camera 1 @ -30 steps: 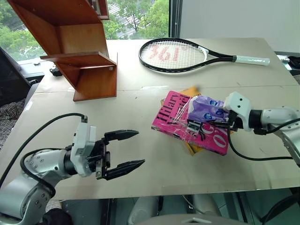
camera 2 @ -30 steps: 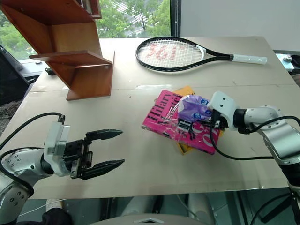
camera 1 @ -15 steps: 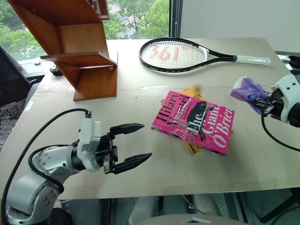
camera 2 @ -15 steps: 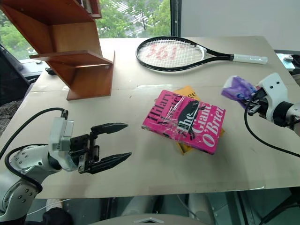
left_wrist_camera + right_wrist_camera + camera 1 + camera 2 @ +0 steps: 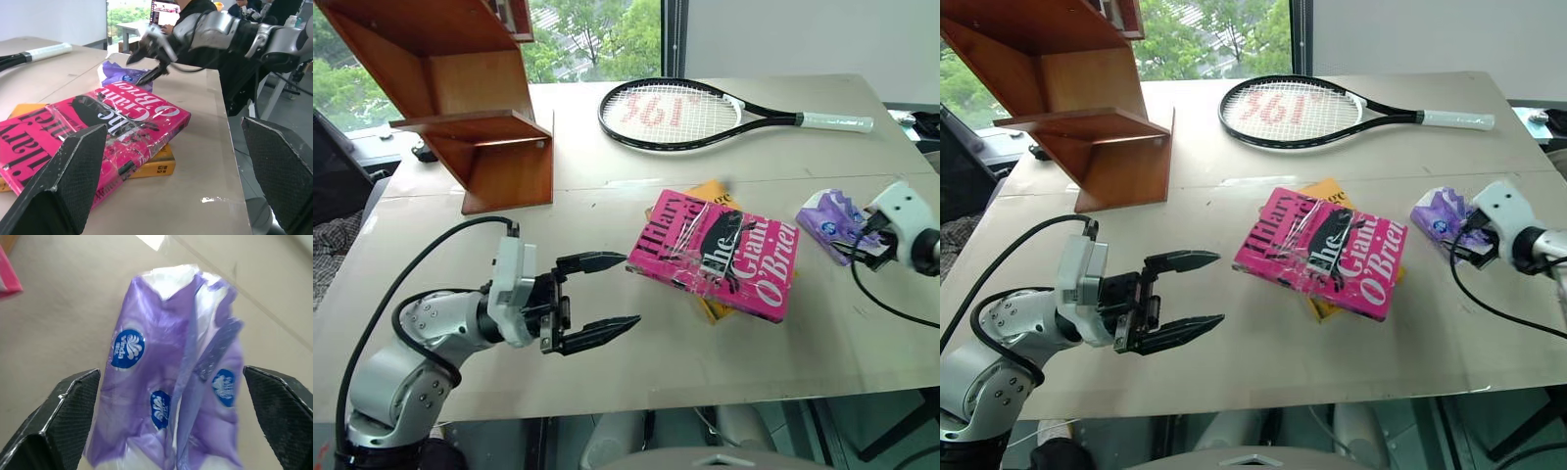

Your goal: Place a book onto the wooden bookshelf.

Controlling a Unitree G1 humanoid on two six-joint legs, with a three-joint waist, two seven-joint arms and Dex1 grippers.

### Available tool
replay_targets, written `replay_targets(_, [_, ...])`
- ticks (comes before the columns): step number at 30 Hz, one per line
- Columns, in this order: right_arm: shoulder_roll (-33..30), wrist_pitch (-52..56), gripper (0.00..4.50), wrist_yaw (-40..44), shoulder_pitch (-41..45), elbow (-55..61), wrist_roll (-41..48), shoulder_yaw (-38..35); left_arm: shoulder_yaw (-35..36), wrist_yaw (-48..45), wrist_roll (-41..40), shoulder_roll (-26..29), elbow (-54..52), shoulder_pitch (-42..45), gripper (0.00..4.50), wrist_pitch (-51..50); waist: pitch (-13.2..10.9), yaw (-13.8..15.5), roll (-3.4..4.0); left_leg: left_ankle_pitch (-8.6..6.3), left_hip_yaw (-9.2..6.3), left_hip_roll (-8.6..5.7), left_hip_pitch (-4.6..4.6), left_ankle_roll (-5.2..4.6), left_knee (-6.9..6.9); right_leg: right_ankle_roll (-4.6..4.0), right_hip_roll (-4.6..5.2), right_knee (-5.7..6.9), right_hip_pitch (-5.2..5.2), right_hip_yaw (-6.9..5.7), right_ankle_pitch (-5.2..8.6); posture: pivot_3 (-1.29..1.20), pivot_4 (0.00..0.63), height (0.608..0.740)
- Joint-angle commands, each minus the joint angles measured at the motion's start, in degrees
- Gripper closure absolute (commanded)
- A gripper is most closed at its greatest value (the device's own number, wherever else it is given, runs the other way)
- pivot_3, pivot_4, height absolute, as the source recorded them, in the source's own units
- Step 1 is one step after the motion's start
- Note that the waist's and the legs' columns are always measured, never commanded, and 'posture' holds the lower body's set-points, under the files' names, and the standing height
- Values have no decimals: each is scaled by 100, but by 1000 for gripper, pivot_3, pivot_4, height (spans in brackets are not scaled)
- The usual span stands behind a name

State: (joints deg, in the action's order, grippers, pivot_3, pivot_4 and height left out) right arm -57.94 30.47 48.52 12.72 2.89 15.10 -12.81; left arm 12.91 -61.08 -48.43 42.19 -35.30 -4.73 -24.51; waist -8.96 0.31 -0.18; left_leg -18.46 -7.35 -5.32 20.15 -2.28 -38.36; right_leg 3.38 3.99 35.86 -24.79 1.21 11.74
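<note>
The pink book (image 5: 715, 253) lies flat mid-table on top of a yellow-orange book (image 5: 715, 189), with glossy wrap over its cover. The wooden bookshelf (image 5: 480, 117) stands at the table's far left. My left gripper (image 5: 628, 290) is open and level, pointing at the pink book from its left, a short gap away. In the left wrist view the book (image 5: 88, 127) lies beyond the left gripper's fingers (image 5: 73, 171). My right gripper (image 5: 171, 373) is open at the table's right edge, over a purple tissue pack (image 5: 832, 220) that lies on the table.
A black tennis racket (image 5: 675, 113) lies across the far side of the table (image 5: 607, 196). A cable trails from the right wrist near the table's right edge. A person sits at a desk in the background of the left wrist view.
My right gripper carried the purple pack off the pink book to the right, lowered it to the table and opened. The left gripper edged slightly toward the book.
</note>
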Motion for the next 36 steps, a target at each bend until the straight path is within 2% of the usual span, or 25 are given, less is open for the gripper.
replay_targets(1, [-359,653,69,618,-545,951,711,-1083,93,-77,35,37,-59,-97,0,140,1,36,2,0,-1,0,1,0,0,0,0,0,0,0,0,0,150,740])
replay_targets(2, [-429,859,629,791,-828,1247,880,-1359,126,-87,54,39,-19,-145,0,156,1,48,2,0,0,0,1,-1,-1,0,0,0,1,1,0,0,150,740])
replay_targets(3, [-448,1041,898,916,-1148,1568,1004,-1566,192,-49,49,23,28,-196,0,158,1,58,2,0,0,0,1,-1,-2,0,1,0,2,2,0,0,150,740])
replay_targets(5, [-353,1207,1813,876,-1596,2086,1086,-1666,345,57,-73,-18,52,-299,0,105,3,64,-1,-1,-5,1,1,-1,-3,0,0,0,5,-1,0,0,150,740])
replay_targets(6, [-221,1313,2236,687,-1668,2304,1122,-1553,393,49,-80,-15,24,-387,0,117,2,54,-1,-1,-8,2,0,-1,-3,0,0,0,7,-4,0,0,150,740])
replay_targets(7, [-133,1381,2879,543,-1696,2463,1137,-1426,422,22,-73,-2,10,-449,0,134,3,44,-1,-1,-5,2,0,-1,-6,0,-1,1,7,-3,0,0,150,740])
replay_targets(8, [-59,1398,3015,400,-1720,2580,1069,-1251,450,-2,-63,6,1,-507,0,146,3,38,-2,-1,-1,2,-1,-1,-6,1,-1,1,7,-2,-1,0,150,740])
replay_targets(10, [84,1362,3870,202,-1782,2634,920,-968,492,-51,9,24,11,-622,0,192,4,38,-4,-1,16,2,-13,-1,-6,1,-2,5,11,1,-1,0,150,740])
replay_targets(11, [124,1362,4442,142,-1793,2643,890,-900,501,-66,36,34,14,-658,0,214,3,48,-3,-1,18,2,-15,-2,-6,1,-2,5,13,1,-1,0,150,740])
replay_targets(16, [298,1489,4442,-170,-1665,2848,841,-371,625,-125,108,65,4,-876,0,303,3,58,-4,-1,14,1,-14,-2,-7,1,-1,4,13,-7,-1,0,150,740])
replay_targets(25, [362,1823,4442,120,-1663,3346,1588,-232,817,-21,112,13,-183,-1302,0,358,3,56,-6,-2,11,2,-13,-3,-5,1,-1,2,14,-9,0,0,150,740])
replay_targets(36, [944,1939,4442,-612,-856,3170,1391,827,825,85,146,-50,-266,-1551,0,422,3,49,-9,-2,10,2,-14,-2,-4,1,-1,2,13,-11,0,0,150,740])
